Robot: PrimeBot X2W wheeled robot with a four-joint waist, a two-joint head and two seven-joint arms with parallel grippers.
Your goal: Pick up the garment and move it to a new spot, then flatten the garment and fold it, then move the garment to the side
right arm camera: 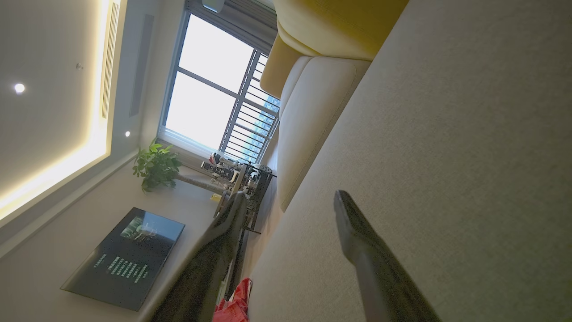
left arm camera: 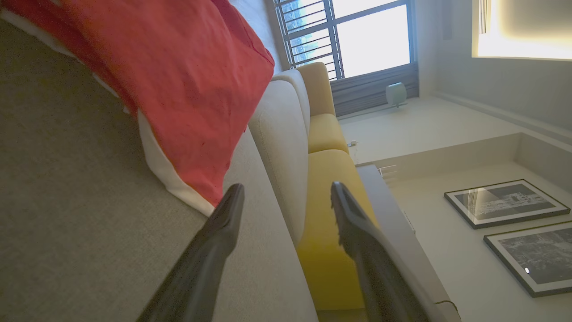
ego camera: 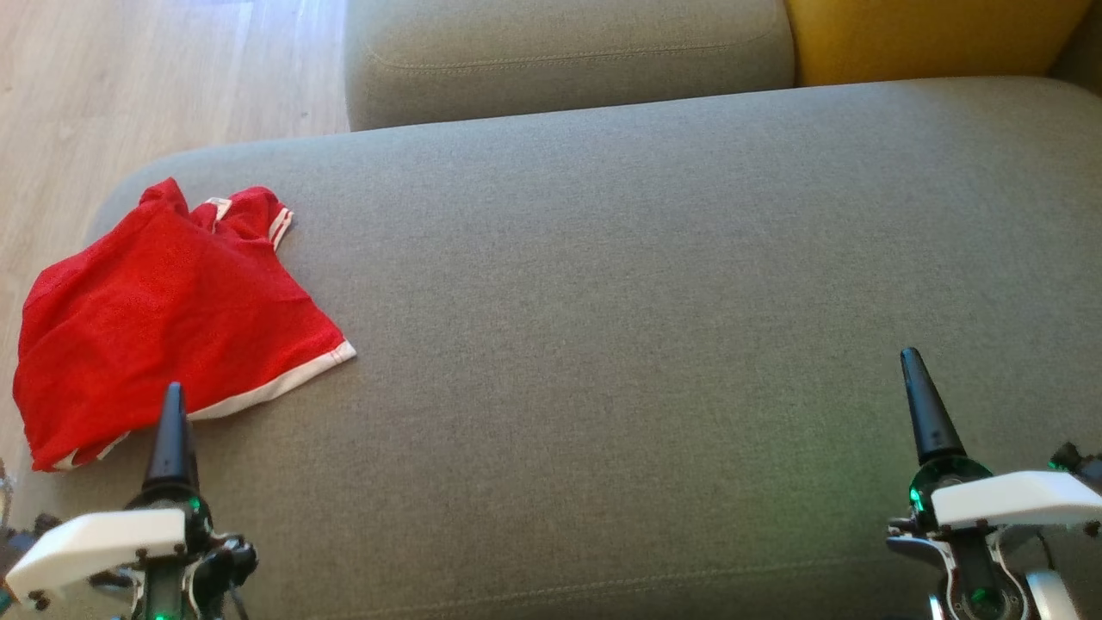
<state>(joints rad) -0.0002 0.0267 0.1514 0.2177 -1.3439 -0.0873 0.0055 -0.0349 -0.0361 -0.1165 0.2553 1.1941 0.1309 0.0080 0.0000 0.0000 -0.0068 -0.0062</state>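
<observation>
Red garment [ego camera: 164, 319] by left gripper [left arm camera: 287, 188], jaws apart

**Surroundings: sofa and room**

Grey sofa seat [ego camera: 654, 284] spans the foreground. Behind it is a grey back cushion [ego camera: 560, 52], with a yellow cushion [ego camera: 930, 39] touching its right side. Pale wooden floor [ego camera: 129, 77] lies left of the sofa. The wrist views show a barred window [right arm camera: 210, 89] and a potted plant [right arm camera: 156, 167] near it. There is a dark screen [right arm camera: 125, 259] showing lines of text and two framed pictures [left arm camera: 505, 203] side by side. The ceiling cove light [right arm camera: 58, 174] is lit.
</observation>
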